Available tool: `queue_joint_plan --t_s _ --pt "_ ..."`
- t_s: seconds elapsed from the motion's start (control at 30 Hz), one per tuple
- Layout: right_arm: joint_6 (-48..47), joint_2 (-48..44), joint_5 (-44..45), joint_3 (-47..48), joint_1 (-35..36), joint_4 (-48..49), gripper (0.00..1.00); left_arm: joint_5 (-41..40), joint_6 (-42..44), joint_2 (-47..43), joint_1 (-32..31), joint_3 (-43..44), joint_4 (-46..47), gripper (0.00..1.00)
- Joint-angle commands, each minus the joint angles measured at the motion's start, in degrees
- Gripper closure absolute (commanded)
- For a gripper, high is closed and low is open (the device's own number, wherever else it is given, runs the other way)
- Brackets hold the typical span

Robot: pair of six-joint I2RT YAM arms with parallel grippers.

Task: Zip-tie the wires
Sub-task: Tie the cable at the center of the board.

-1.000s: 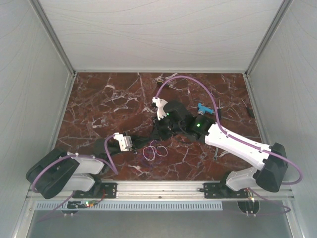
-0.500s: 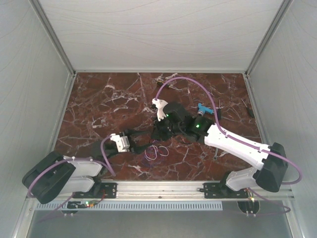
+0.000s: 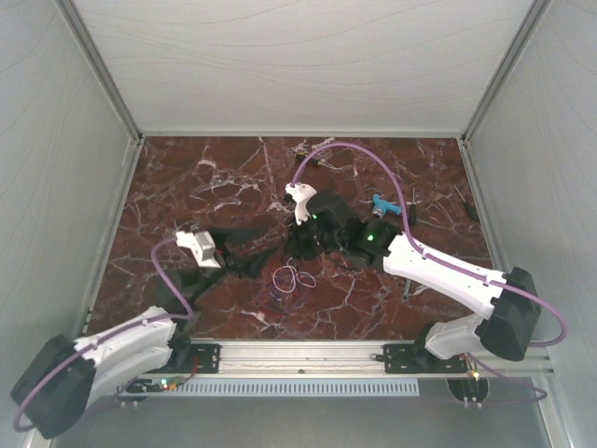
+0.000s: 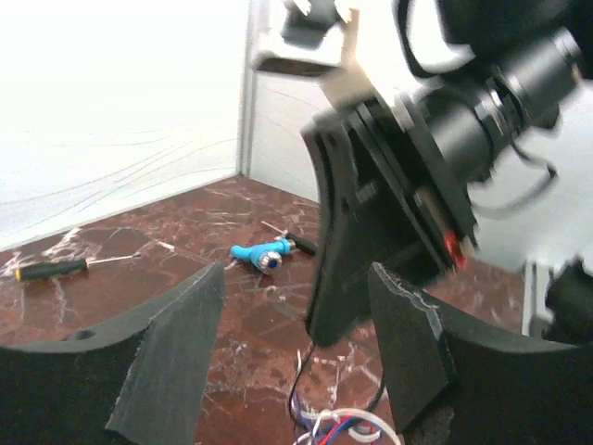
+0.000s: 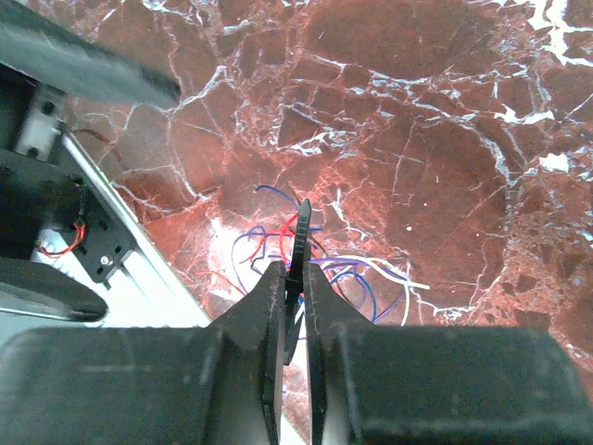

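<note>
Two slips threaten you: the right gripper (image 5: 294, 278), clamped on the tie (image 5: 299, 236), could lose it above the wires (image 3: 292, 277) at its six o'clock, and your left gripper (image 3: 244, 252), open at their nine o'clock, could scatter them.

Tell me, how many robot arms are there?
2. The left arm reaches in from the near-left corner; the right arm stretches from the near-right corner toward the wires. No others seem hidden.
</note>
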Motion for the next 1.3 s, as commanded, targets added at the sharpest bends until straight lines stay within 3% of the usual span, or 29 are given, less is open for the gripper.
queue_joint_plan --t_s 0.0,0.07,0.17,0.43,0.7,1.27 --pt "-2.9 1.6 2.6 1.0 -1.0 3.0 1.00 -12.8 -9.3 -8.7 -0.1 10.9 -33.4 0.36" --pt "-3.9 2.6 2.4 2.0 -2.0 3.0 1.00 -17.4 -12.3 -11.1 0.0 13.2 -40.4 0.37" --pt "-5.8 3.8 2.5 3.8 -3.9 2.7 1.00 -18.2 -16.7 -12.7 0.9 17.1 -48.1 0.38" --pt "-9.3 6.4 1.1 9.1 -7.6 1.8 1.00 -6.9 -32.5 -2.1 6.5 31.5 -65.3 0.41" --pt "-11.9 6.2 -1.0 6.3 -7.6 4.6 1.00 -4.2 -42.9 2.4 8.2 30.9 -56.3 0.49" --pt "-15.0 6.7 -0.8 5.4 -5.9 5.3 1.00 0.4 -46.0 12.8 8.2 31.8 -46.8 0.59"
